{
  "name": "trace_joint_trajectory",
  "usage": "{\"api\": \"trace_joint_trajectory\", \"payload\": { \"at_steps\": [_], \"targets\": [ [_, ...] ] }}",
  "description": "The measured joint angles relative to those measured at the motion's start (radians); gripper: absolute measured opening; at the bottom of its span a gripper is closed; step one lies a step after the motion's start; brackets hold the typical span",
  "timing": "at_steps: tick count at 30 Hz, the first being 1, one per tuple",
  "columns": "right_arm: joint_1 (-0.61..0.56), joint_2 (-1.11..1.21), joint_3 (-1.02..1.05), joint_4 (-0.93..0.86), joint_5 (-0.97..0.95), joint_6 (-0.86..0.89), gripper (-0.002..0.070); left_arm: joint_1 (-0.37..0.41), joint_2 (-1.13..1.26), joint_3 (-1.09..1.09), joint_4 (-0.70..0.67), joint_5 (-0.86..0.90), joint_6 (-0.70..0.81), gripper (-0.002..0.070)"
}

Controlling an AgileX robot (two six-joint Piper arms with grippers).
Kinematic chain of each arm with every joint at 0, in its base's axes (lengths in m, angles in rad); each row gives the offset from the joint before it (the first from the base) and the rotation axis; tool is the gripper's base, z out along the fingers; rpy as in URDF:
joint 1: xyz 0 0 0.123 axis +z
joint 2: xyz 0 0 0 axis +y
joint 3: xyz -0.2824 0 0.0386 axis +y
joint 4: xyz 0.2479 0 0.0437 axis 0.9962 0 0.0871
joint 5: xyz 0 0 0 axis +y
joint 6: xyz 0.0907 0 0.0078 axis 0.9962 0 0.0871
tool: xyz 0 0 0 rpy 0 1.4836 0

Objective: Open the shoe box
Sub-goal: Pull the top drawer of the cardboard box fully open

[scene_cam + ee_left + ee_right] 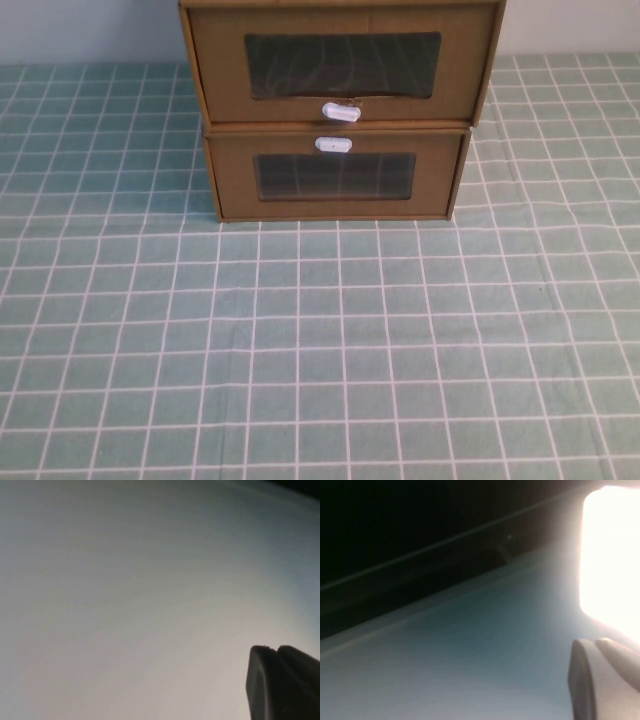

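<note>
Neither shows from above: right gripper has fingers together, left gripper cannot be told. Tugging the handle may drag the shoe box at 12 o'clock.

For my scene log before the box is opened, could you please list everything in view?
shoe boxes: two, brown, stacked at the table's far middle; upper box on lower box, both closed
handles: two, white; upper handle, lower handle
windows: two, dark; upper window, lower window
tablecloth: one, green with white grid, covering the table
wall: one, pale grey, behind the boxes
left hand: one, dark, outside the high view
right hand: one, shut, outside the high view
</note>
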Motion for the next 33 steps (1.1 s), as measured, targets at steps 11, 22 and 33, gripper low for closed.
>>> {"api": "trace_joint_trajectory", "payload": {
  "at_steps": [11, 22, 33],
  "targets": [
    [0.000, 0.219, -0.075, 0.013, -0.174, 0.030, -0.0013, 0.000, 0.315, -0.204, 0.004, 0.272, 0.038, -0.0005],
    [0.000, 0.354, -0.132, 0.004, 0.555, -0.072, -0.0013, 0.000, 0.633, -0.388, 0.004, 0.252, 0.074, -0.0005],
    [0.000, 0.683, -0.294, -0.087, 1.217, -0.382, -0.0013, 0.000, 1.093, -0.903, -0.058, 0.862, 0.093, -0.0005]
  ]
}}
